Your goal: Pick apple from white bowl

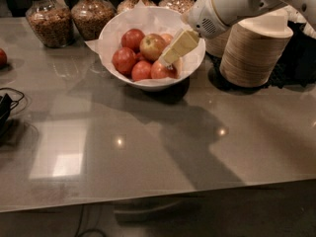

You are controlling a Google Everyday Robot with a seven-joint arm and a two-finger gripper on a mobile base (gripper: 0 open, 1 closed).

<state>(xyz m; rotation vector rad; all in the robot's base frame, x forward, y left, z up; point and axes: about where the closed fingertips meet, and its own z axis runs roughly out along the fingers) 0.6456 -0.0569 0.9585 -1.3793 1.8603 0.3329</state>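
Observation:
The white bowl (109, 37) stands at the back middle of the grey table, lined with white paper. It holds several apples. The pale yellow-green apple with a reddish blush (151, 46) lies on top near the bowl's centre, with red apples (124, 60) around it. My gripper (170, 58) reaches down from the upper right on a white arm (232, 4). It is inside the bowl, just right of the pale apple and over a red apple (159, 72). It holds nothing that I can see.
Stacked tan disposable bowls (255, 51) stand right of the white bowl, under the arm. Glass jars of grain (47, 18) line the back left. A lone red apple (2, 58) sits at the far left edge, and black cables (7, 108) lie below it.

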